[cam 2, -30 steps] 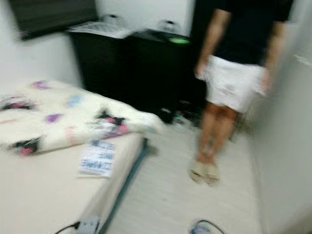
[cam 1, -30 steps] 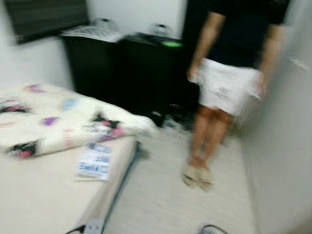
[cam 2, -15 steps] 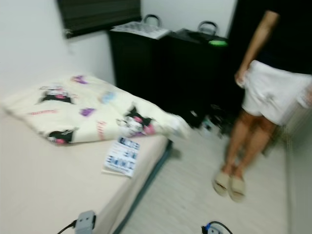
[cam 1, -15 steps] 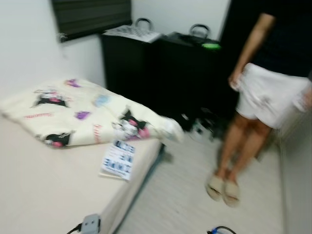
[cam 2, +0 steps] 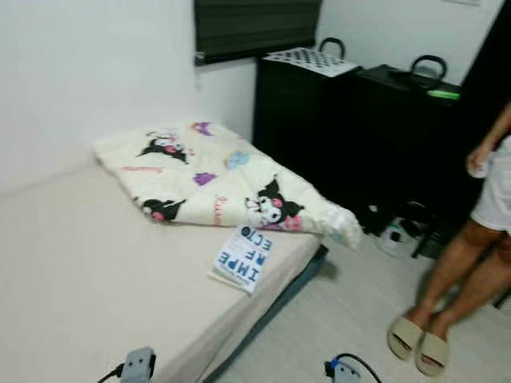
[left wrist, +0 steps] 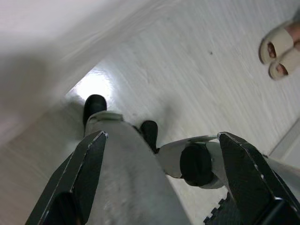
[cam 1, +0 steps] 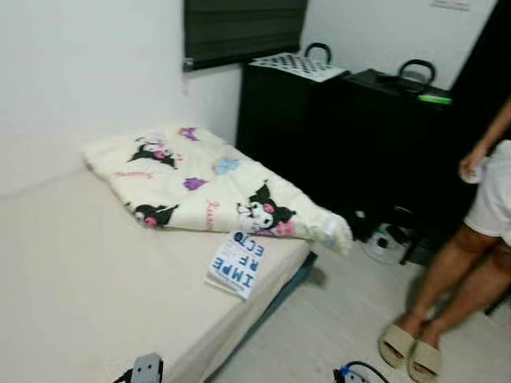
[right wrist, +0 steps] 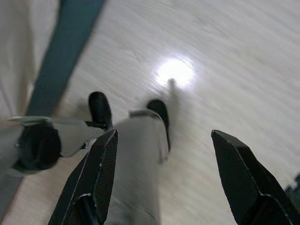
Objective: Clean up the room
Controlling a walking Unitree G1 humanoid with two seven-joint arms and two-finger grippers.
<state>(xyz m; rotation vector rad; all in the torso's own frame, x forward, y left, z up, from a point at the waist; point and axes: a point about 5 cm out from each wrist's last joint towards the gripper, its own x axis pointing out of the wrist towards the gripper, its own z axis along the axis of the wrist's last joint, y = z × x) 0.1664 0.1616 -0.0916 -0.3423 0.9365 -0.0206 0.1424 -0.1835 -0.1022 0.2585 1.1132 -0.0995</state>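
On the bed (cam 1: 72,271) at the left, a crumpled cartoon-print blanket (cam 1: 209,187) lay toward the far end, one corner spilling over the mattress edge, and a printed booklet (cam 1: 238,266) sat just beside it near the same edge. Both arms hung idle: the left gripper (left wrist: 161,180) and the right gripper (right wrist: 164,176) each pointed down at bare floor with fingers spread wide, holding nothing. A person (cam 1: 467,263) in sandals stood to the right by the black cabinets (cam 1: 351,136), with clutter (cam 1: 387,235) on the floor near their feet. Judging from this, the narrow floor beside the bed was the risk: walking toward the blanket could bring the robot against the person.
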